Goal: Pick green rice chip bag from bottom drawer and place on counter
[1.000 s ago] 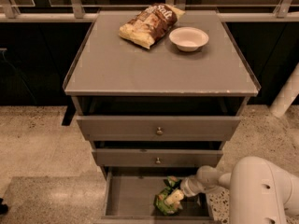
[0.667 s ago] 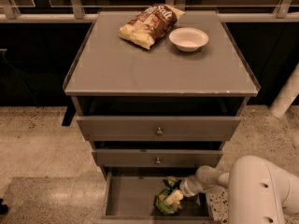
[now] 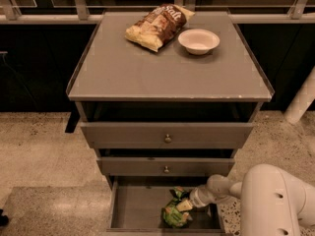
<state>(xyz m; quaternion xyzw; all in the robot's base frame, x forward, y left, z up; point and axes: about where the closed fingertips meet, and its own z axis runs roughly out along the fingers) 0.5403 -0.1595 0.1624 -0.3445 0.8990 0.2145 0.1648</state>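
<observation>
The green rice chip bag (image 3: 175, 211) lies crumpled in the open bottom drawer (image 3: 138, 208), right of its middle. My gripper (image 3: 183, 204) reaches down into the drawer from the right and sits right at the bag's upper right edge. The white arm (image 3: 275, 200) fills the lower right corner. The counter (image 3: 162, 68) is the flat grey top of the cabinet, above the two upper drawers.
A brown-and-cream chip bag (image 3: 156, 24) and a white bowl (image 3: 199, 41) sit at the back of the counter. The two upper drawers (image 3: 167, 135) are pulled out slightly. A white pillar (image 3: 301, 102) stands at the right. Speckled floor surrounds the cabinet.
</observation>
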